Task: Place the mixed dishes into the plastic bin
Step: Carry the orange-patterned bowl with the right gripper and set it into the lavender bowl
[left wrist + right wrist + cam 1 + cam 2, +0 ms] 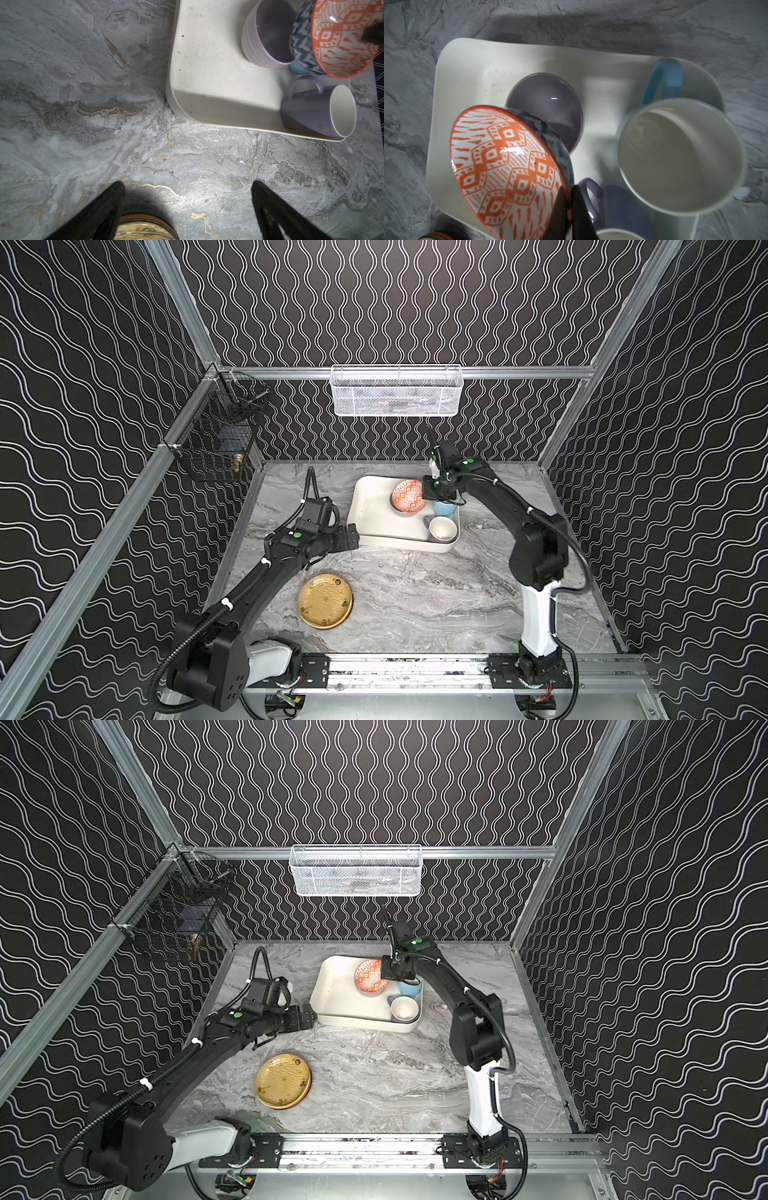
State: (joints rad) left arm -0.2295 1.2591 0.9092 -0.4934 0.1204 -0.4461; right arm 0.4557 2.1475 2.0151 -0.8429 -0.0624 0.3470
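Between the closed fingers of the right hand [569, 197], the orange-white patterned bowl [508, 166] is pinched by its rim. It hangs tilted over the plastic bin [374, 514], with its blue-patterned outside turned toward the lavender bowl [548, 108] on the bin floor just past it. Close beside that hand, also inside the bin, are the light-blue mug [679, 153] and the lavender mug [311, 112], the latter in a corner of the bin. Well apart from it, the left hand [188, 185] hovers over the grey marbled bench [436, 593], fingers spread wide and holding nothing, with a rounded corner of the bin just ahead of its fingertips. Behind that hand, outside the bin, the tan-gold plate [325, 600] lies on the bench with an orange rim showing beneath it.
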